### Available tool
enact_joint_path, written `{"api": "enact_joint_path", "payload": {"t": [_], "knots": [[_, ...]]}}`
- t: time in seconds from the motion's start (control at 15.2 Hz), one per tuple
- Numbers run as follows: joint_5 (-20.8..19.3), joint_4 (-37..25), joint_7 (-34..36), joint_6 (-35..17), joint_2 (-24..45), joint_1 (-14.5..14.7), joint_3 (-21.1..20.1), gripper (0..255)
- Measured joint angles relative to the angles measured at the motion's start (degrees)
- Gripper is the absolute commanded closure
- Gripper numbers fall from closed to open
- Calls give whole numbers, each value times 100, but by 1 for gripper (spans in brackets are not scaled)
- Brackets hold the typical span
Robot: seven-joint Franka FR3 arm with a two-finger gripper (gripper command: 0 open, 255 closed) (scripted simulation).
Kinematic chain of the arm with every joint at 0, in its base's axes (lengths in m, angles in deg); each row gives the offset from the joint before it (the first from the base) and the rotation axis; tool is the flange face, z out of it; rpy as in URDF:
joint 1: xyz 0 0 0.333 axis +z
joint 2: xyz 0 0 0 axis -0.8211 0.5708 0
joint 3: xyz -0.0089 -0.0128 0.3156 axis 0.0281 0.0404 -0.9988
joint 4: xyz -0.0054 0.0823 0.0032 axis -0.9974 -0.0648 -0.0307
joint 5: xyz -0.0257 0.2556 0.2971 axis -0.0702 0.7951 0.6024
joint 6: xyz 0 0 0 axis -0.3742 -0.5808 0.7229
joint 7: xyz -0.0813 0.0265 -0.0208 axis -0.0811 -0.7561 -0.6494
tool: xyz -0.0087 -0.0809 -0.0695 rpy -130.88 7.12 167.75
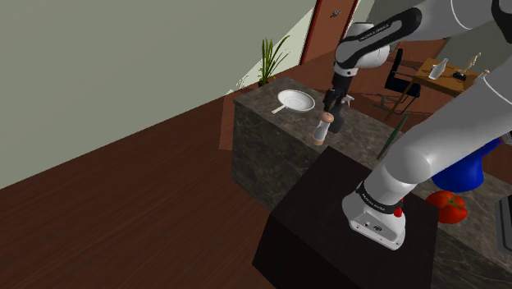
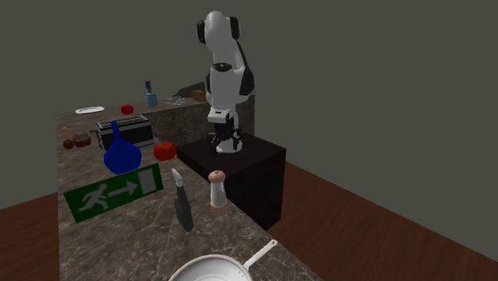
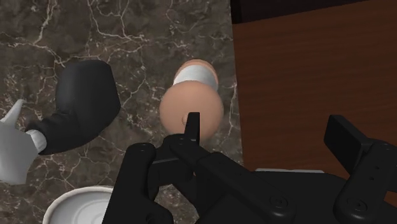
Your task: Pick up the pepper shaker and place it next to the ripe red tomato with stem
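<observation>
Floor (image 1: 123, 205) of dark brown wood lies at the shoulder view's left, and the marbled desk (image 1: 258, 148) rises beside it. On the desk, from left to right in that view, come a white frying pan (image 1: 295, 101), the pepper shaker (image 1: 324, 131), a dark spray bottle, the red tomato (image 1: 447, 205) with its green stem, and a blue vase (image 1: 464, 168) just behind the tomato. The pepper shaker stands upright near the desk's edge, beside a corner of the black stand (image 1: 345, 230). It has a white body and a peach-coloured top, and it is well apart from the tomato. The end effector (image 1: 334, 111) hangs close above the shaker's top, at the end of the white arm (image 1: 427, 156).

In the wrist view the end effector (image 3: 267, 130) is open, its two black fingers (image 3: 191, 127) standing wide apart with nothing clasped. One fingertip lies over the shaker's round top and the other is out over the floor, so the shaker is not between them. I cannot tell whether that fingertip touches the top. The spray bottle's black body lies near the shaker, and the pan's rim shows beside the end effector.

From left to right, the second exterior view shows a green sign (image 2: 112, 194) with a running figure, a toaster (image 2: 124, 130), the vase, the tomato, the spray bottle and the shaker.
</observation>
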State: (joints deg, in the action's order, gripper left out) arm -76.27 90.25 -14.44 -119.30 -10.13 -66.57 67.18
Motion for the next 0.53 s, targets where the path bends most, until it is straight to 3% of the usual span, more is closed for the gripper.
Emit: {"api": "enact_joint_path", "payload": {"t": [0.26, 0.53], "knots": [[506, -362, -638, -497, 988, -46, 371, 0], [831, -390, -966, -846, 1450, -101, 453, 0]]}}
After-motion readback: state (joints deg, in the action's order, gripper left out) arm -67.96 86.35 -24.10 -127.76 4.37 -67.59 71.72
